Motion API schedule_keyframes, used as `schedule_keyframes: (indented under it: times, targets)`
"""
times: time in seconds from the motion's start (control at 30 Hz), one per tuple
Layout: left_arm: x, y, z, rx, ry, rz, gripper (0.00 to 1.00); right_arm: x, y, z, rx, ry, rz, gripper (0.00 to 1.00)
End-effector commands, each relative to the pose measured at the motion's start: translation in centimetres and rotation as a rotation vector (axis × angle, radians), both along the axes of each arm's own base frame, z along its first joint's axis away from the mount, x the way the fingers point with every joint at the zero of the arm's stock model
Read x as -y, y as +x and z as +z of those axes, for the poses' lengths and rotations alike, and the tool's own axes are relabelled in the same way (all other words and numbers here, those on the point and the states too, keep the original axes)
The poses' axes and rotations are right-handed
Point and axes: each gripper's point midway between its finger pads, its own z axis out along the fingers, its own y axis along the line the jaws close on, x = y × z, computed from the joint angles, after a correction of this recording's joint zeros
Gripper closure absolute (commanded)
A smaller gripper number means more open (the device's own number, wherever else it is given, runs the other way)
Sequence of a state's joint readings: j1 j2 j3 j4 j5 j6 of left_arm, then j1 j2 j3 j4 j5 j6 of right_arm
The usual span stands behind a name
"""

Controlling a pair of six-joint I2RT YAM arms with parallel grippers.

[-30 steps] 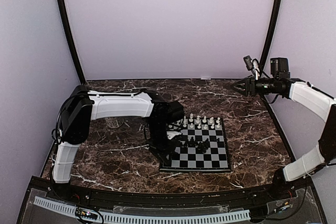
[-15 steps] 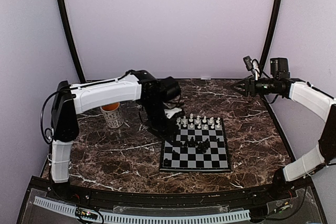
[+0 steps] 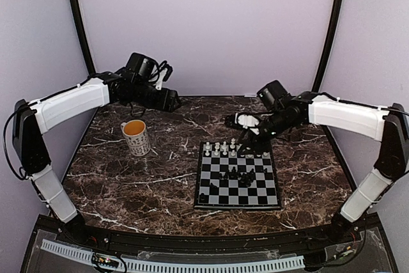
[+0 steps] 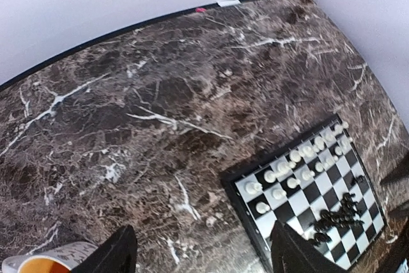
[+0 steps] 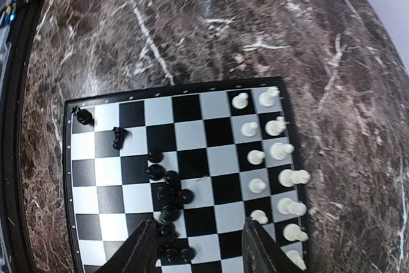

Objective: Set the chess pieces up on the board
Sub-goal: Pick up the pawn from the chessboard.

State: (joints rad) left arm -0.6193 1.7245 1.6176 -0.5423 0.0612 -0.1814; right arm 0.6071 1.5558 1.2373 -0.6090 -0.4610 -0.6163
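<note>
Overhead view of a dark brown marbled tabletop (image 3: 128,183) with two white-and-black robot arms reaching in from the left and right sides. A small flat square chessboard with black and silver-grey squares and a thin black rim (image 3: 259,195) lies toward 4 o'clock from the table's centre. Tiny white plastic chess pieces (image 3: 243,148) stand in two rows along the board's 12 o'clock edge. Tiny black plastic chess pieces (image 3: 238,174) sit bunched near the middle of the board. One lone black piece stands at the board's 7 o'clock corner. A white patterned mug with an orange inside (image 3: 136,139) stands upright at 10 o'clock from the board, well apart from it.

The left arm is raised over the table's 11 o'clock area, beyond the mug. The left gripper (image 4: 202,234) is spread wide, with nothing between its two dark fingers. Its wrist camera looks down on bare marble, with the board at 4 o'clock and the mug's rim at 7 o'clock of that view.

The right arm stretches in from 3 o'clock over the board's far edge. The right gripper (image 5: 199,228) hangs above the board with its fingers partly apart and holds nothing. In its wrist view, part of the black cluster shows between the fingers, and the white rows run down the 3 o'clock side.
</note>
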Motion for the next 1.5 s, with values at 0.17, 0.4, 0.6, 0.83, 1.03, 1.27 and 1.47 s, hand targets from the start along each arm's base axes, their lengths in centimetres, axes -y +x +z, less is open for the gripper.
schedule_keyframes:
  times: [0.17, 0.4, 0.6, 0.83, 1.03, 1.27, 1.47]
  targets:
    - [-6.6, -1.6, 6.2, 0.437, -0.251, 0.179, 0.19, -3.6, -1.7, -5.9, 0.058, -0.321, 0.168, 0.55]
    - [-9.2, -2.1, 9.1, 0.513, -0.239, 0.268, 0.18, -6.3, -1.5, -8.8, 0.008, -0.392, 0.179, 0.54]
    - [-9.0, -3.0, 10.5, 0.529, -0.283, 0.241, 0.18, -7.4, -1.8, -10.5, -0.065, -0.437, 0.183, 0.53]
    - [-9.4, -3.6, 11.5, 0.555, -0.293, 0.240, 0.18, -7.5, -2.3, -11.3, -0.084, -0.466, 0.190, 0.53]
    - [-9.4, -3.7, 11.6, 0.558, -0.293, 0.236, 0.18, -8.1, -2.2, -9.7, -0.073, -0.425, 0.173, 0.53]
    - [-9.2, -3.7, 11.5, 0.554, -0.296, 0.227, 0.18, -8.5, -3.1, -7.7, -0.078, -0.377, 0.190, 0.53]
    - [-9.1, -3.6, 11.2, 0.549, -0.292, 0.221, 0.18, -7.6, -3.9, -9.1, -0.076, -0.438, 0.213, 0.55]
